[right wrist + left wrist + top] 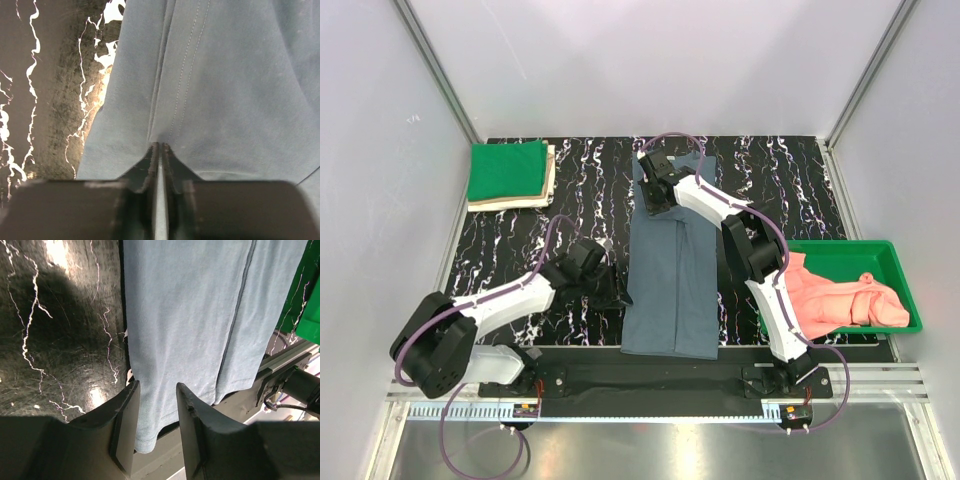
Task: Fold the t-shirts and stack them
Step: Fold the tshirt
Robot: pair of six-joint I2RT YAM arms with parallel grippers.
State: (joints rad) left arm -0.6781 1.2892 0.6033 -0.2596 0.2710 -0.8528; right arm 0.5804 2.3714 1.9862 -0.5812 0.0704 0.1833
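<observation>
A blue-grey t-shirt [670, 270] lies folded into a long strip down the middle of the black marbled table [790, 180]. Its near hem hangs over the front edge. My left gripper [605, 285] is open at the strip's left edge near the front. In the left wrist view [157, 395] the shirt [185, 315] lies between and under the spread fingers [127, 425]. My right gripper [652, 195] is at the strip's far end. In the right wrist view [160, 146] it is shut, pinching a puckered fold of the shirt [225, 75].
A folded green shirt [508, 170] lies on a folded beige one [549, 185] at the back left. A green bin [880, 252] at the right holds a crumpled salmon shirt [840, 300]. The bin's corner [312, 315] shows in the left wrist view.
</observation>
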